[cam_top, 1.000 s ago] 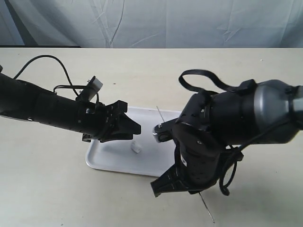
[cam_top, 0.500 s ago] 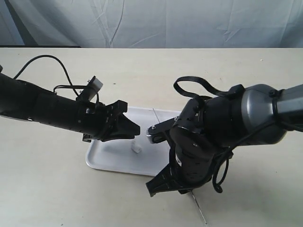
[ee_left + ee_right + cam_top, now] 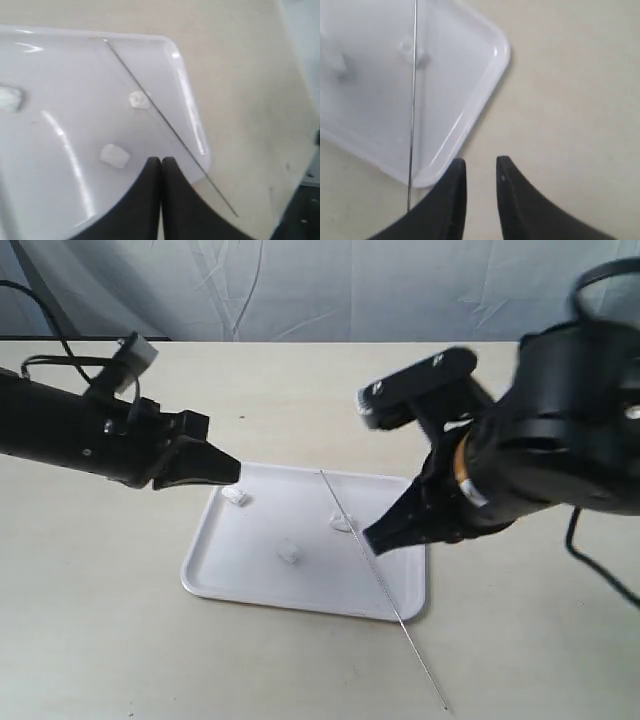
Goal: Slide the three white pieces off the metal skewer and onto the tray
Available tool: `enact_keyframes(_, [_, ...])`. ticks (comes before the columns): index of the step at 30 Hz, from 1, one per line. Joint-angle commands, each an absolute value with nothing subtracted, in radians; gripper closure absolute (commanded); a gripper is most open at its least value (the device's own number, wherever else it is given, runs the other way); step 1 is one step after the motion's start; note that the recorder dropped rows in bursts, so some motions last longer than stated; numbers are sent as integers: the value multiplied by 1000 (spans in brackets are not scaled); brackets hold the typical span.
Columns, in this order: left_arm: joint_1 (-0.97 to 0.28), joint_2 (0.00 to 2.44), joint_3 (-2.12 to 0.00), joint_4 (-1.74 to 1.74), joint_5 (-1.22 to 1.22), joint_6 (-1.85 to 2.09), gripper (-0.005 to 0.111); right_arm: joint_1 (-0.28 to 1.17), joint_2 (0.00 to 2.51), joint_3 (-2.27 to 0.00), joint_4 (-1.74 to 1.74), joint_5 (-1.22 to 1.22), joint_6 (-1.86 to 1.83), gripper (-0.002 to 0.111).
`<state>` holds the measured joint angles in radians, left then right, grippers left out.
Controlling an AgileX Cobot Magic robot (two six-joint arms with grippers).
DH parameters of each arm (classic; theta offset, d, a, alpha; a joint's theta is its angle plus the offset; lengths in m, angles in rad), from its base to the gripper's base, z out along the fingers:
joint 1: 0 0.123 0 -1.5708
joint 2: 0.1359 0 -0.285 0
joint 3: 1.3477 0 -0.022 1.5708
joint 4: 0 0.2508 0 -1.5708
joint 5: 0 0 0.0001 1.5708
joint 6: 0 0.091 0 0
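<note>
Left gripper (image 3: pixel 161 162): jaws pressed together, nothing between them. In the exterior view it hangs over the tray's 10 o'clock corner with its tip aimed inward, clear of everything.

Right gripper (image 3: pixel 479 167): jaws spread a little, leaving a narrow empty gap. It hovers above the tray's 3 o'clock side, just beside the skewer (image 3: pixel 378 580) and apparently not touching it.

The skewer lies loose, held by neither arm. It runs from near the 12 o'clock rim across the tray (image 3: pixel 250 575), over the 5 o'clock corner and out onto the table (image 3: pixel 100 640).

Corner piece (image 3: pixel 236 496) sits at 10 o'clock on the tray and middle piece (image 3: pixel 289 552) near the centre. Both are apart from the skewer. Third piece (image 3: pixel 341 522), toward 2 o'clock, sits against the skewer. Cannot tell whether the skewer passes through it or only lies on it.

Handling, my judgement:
- **Skewer:** it looks stiff, slick and very light, so it is likely to roll or pivot at a nudge. Lying flat, it offers little to pinch. The best hold is the bare end on the table at 5 o'clock.
- **Pieces:** they look soft, featherlight and easily squashed. If the third is threaded, close lightly around the skewer behind it and push rather than squeeze.
</note>
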<state>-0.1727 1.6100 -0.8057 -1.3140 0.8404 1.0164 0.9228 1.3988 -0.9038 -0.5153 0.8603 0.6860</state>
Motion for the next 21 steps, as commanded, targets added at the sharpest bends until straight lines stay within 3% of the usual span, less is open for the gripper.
enact_keyframes(1, [-167, 1407, -762, -1119, 691, 876, 107, 918, 1205, -903, -612, 825, 735, 86])
enact_keyframes(11, [-167, 859, -650, -753, 491, 567, 107, 918, 877, -872, -786, 758, 741, 87])
enact_keyframes(21, [-167, 380, -646, -243, 661, 67, 107, 918, 575, -625, -823, 674, 768, 93])
